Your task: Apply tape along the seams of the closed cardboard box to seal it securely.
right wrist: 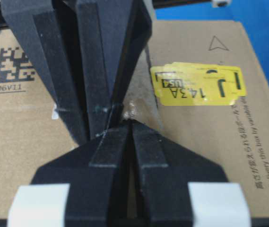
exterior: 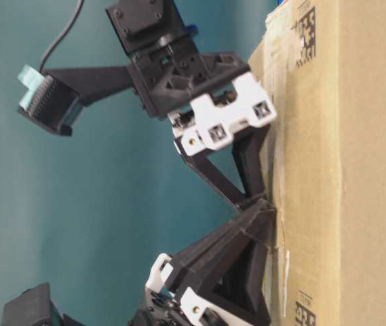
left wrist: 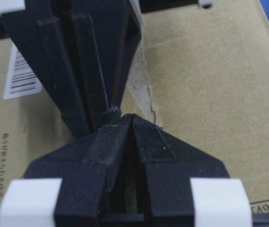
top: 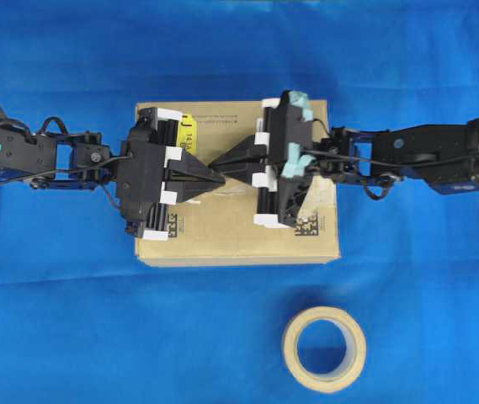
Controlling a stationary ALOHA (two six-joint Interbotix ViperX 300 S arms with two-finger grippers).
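While both grippers meet tip to tip mid-box, sealing looks barely begun.
Overhead: left gripper (top: 220,178), right gripper (top: 215,162) over cardboard box (top: 239,236); tape roll (top: 324,348) near, untouched.
Table-level: tips press lid.
Wrists: jaws pinched together on both, anything held hidden; seam (left wrist: 143,92) shows old residue; tape piece unseen.

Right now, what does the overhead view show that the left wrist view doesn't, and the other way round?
Only the overhead view shows the tape roll lying on the blue cloth in front of the cardboard box, and both arms reaching in from either side. Only the left wrist view shows the torn old tape residue on the box top and the white barcode label close up. Both show the left claw and right claw tip to tip over the box.
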